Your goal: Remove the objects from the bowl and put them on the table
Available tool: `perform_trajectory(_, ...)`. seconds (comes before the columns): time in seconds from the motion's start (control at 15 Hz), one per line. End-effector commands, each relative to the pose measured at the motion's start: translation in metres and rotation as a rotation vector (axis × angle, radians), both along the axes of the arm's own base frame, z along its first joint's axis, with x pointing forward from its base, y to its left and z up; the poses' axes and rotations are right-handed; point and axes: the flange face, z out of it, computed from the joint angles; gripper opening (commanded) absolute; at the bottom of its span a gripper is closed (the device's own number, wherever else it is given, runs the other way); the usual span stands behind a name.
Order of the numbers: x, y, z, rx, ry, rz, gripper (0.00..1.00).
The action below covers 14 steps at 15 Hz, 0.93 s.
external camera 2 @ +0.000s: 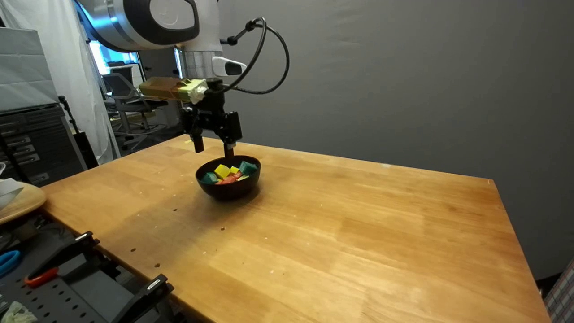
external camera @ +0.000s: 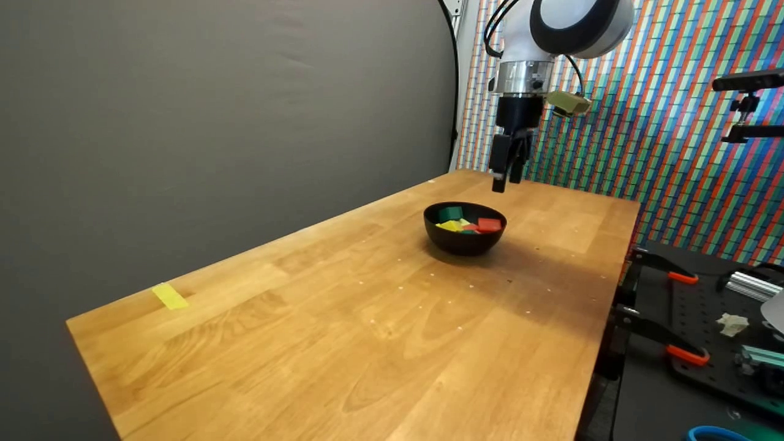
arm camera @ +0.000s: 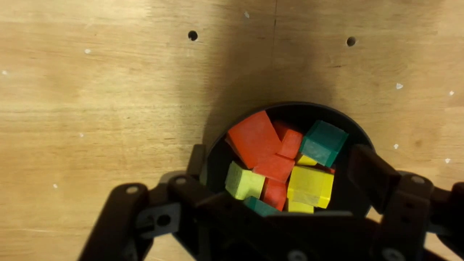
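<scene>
The blocks (arm camera: pixel 310 185) lie heaped in the bowl (external camera: pixel 463 246), on the table (external camera: pixel 318 343). Those underneath show only as slivers of red and yellow, so the number cannot be told. The gripper (external camera 2: pixel 214 148) is higher than the bowl, fingers wide apart; in an exterior view one tip (external camera 2: pixel 229 150) overlaps the far rim, perhaps over it, perhaps behind. In the wrist view the gripper's body hides the bowl's lower side and part of a green block (arm camera: pixel 260 207). The arm (external camera: pixel 519 37) is cut off atop both exterior views.

Table (external camera: pixel 294 355): light-brown wood (grain showing) | on it: black bowl (external camera: pixel 462 244) | yellow strip (external camera: pixel 170 296) near corner
</scene>
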Motion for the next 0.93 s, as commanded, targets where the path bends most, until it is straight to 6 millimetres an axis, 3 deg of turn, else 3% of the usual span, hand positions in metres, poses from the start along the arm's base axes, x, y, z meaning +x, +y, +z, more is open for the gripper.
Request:
perform_trajectory(0.0,0.025,0.018,-0.014,-0.042,-0.083,-0.056,1.00)
perform_trajectory(0.4,0.055,0.055,-0.041,-0.099,-0.103,-0.062,1.00)
perform_trajectory(0.73,0.082,0.062,-0.069,-0.085,-0.059,-0.101,1.00)
perform_trajectory(0.87,0.089,0.058,-0.082,-0.092,-0.040,-0.115,0.95)
